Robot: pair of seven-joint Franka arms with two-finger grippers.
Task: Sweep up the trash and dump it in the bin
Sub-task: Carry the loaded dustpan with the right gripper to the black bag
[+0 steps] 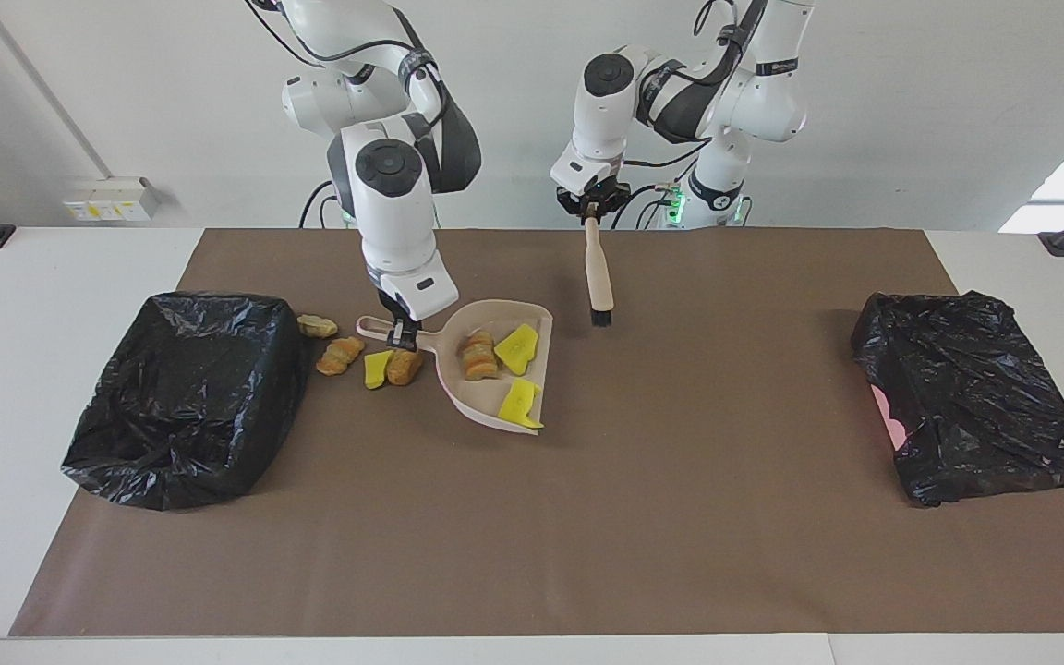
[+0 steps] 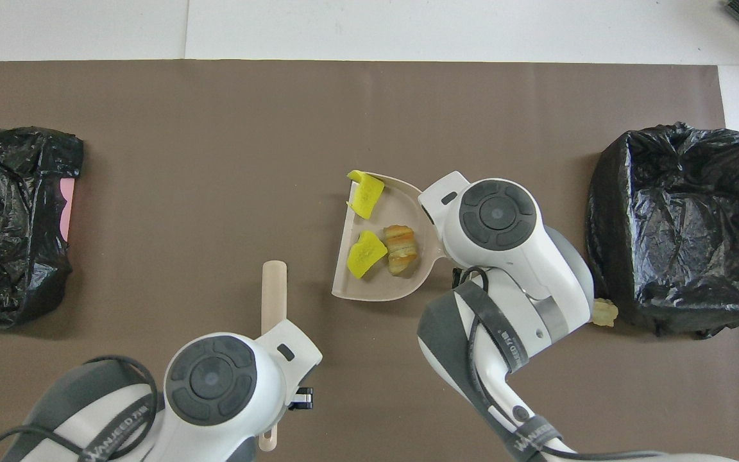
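Note:
My right gripper (image 1: 399, 334) is shut on the handle of the beige dustpan (image 1: 460, 392), which seems to hang a little above the mat. The pan (image 2: 382, 290) carries trash: two yellow chunks (image 1: 515, 349) (image 1: 518, 404) and a bread-like lump (image 1: 477, 356). Its handle is over more trash on the mat: several lumps and a yellow chunk (image 1: 376, 368) beside the black-lined bin (image 1: 186, 397). My left gripper (image 1: 593, 209) is shut on the brush (image 1: 598, 277), held up with its bristles pointing down. From overhead, the right arm hides the right gripper.
A second black-bagged bin (image 1: 971, 397) sits at the left arm's end of the brown mat. One loose lump (image 2: 603, 312) shows beside the bin (image 2: 677, 224) at the right arm's end.

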